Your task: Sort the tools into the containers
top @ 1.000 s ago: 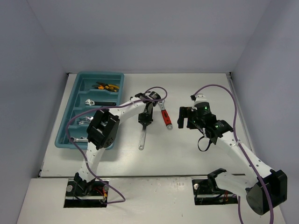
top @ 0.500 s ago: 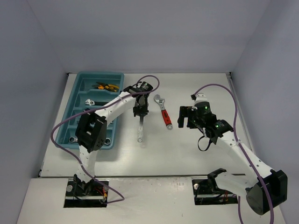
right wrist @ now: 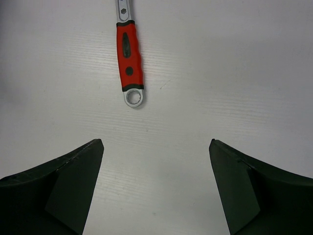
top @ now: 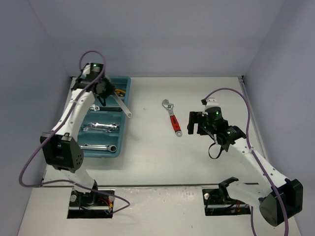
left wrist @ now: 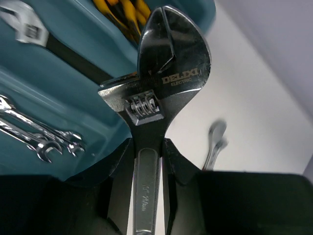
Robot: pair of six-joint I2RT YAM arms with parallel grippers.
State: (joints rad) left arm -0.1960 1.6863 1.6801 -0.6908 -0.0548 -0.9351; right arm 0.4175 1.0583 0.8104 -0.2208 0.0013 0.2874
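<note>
The teal tray [top: 106, 139] sits at the far left corner of the worktop. From far to near, its compartments hold yellow-handled tools [left wrist: 122, 14], a black-handled wrench [left wrist: 63, 51], silver spanners [top: 101, 127] and one ratchet spanner [top: 98, 146]. The left gripper [left wrist: 146, 149] pinches a silver adjustable wrench [left wrist: 168, 73] above the tray's far right rim. The right gripper [right wrist: 155, 144] is spread near the red-handled wrench [top: 173, 119].

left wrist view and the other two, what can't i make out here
- Left wrist: the silver wrench handle's end is cut off by the bottom edge, past the left fingers; the red-handled wrench is blurred.
- Right wrist: the red-handled wrench's head is cut off by the top edge.
- Top: the yellow-handled tools in the tray are too small to identify, partly hidden by the left arm.
</note>
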